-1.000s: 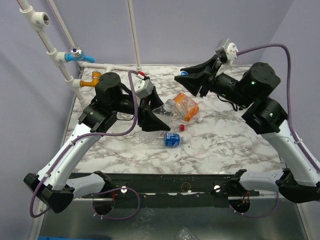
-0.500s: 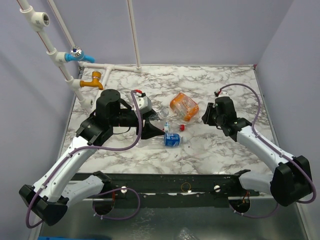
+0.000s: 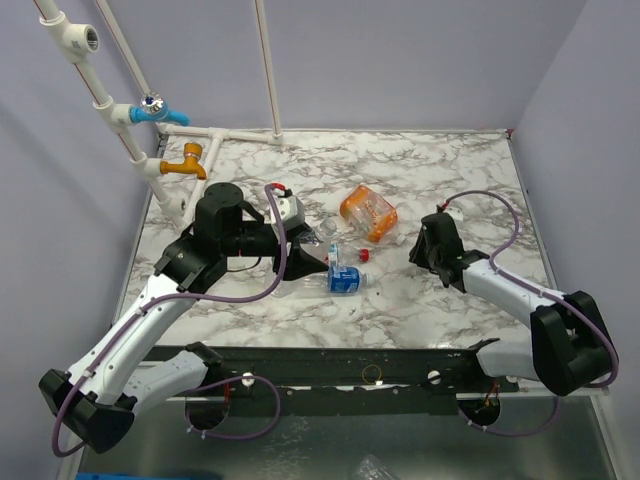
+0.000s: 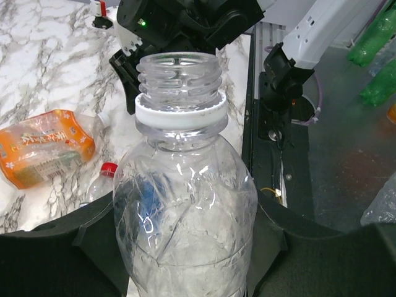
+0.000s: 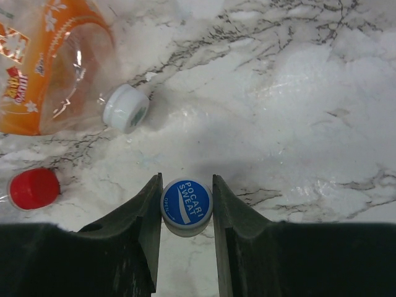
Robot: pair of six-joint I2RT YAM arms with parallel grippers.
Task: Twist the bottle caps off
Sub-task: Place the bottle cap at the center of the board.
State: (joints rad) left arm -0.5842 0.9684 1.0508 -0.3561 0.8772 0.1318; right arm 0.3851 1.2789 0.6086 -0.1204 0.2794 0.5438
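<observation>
Blue cap is now held low over the marble table, pinched between the right gripper's fingers. A second ago that arm was raised at the far right, so the cap is likely being set down. The left gripper is clamping the plain bottle, its neck open. Just right, the orange bottle is lying capped. Lilac walls and white pipes are standing behind.

Clear bottle is uncapped, threads bare above a white ring, blue-and-white cap is held logo-up in the right gripper's fingers, red cap nearby, orange bottle on its side, white cap on.
</observation>
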